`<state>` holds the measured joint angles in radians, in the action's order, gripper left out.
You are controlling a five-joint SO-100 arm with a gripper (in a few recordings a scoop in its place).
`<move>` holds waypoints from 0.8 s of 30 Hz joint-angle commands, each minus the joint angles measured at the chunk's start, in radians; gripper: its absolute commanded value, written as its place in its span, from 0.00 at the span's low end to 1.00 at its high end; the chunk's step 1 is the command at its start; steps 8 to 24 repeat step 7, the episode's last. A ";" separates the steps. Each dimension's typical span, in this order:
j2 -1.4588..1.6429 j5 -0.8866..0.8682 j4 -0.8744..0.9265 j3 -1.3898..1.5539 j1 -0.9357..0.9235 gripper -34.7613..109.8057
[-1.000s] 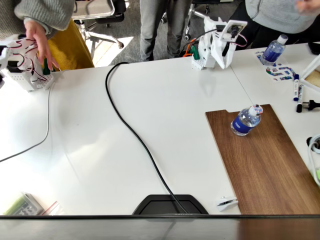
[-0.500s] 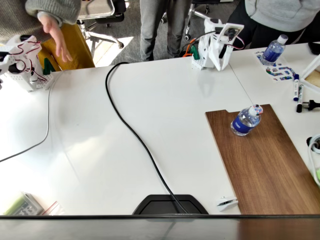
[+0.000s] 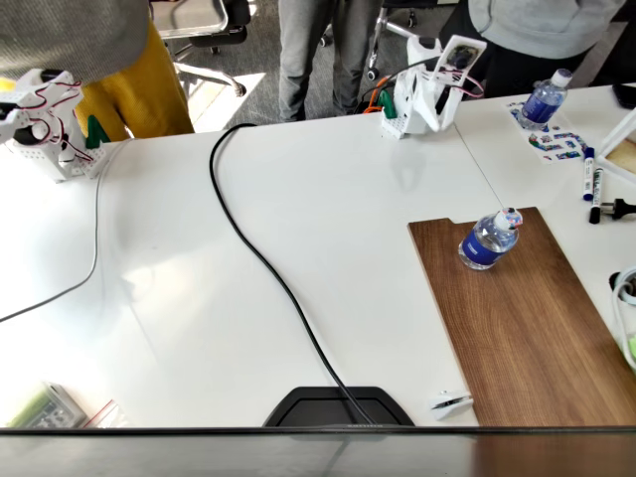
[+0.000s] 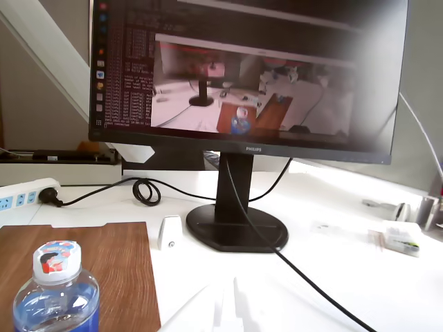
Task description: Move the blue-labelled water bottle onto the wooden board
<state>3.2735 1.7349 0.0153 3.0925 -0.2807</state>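
Note:
The blue-labelled water bottle (image 3: 489,241) stands upright on the wooden board (image 3: 532,328), close to the board's far notched edge. In the wrist view the bottle (image 4: 55,294) is at the bottom left, its red-marked cap up, with the board (image 4: 104,263) under it. My white arm (image 3: 429,91) is folded up at the table's far edge, well away from the bottle. My gripper (image 4: 223,310) shows as two white fingertips close together at the bottom of the wrist view, holding nothing.
A black cable (image 3: 260,260) crosses the table to a monitor base (image 3: 336,405). A second bottle (image 3: 545,99) stands and markers (image 3: 588,185) lie far right. People stand behind the table. A monitor (image 4: 242,76) and power strip (image 4: 21,197) face the wrist camera.
The person's hand at the upper left has pulled back out of view. My arm has tilted slightly at the table's far edge. Bottle and board have not moved.

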 commanded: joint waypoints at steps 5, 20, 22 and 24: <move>0.023 0.009 -0.210 0.012 -0.008 0.24; 0.023 0.009 -0.252 0.012 -0.008 0.24; 0.023 0.009 -0.252 0.012 -0.008 0.24; 0.023 0.009 -0.252 0.012 -0.008 0.24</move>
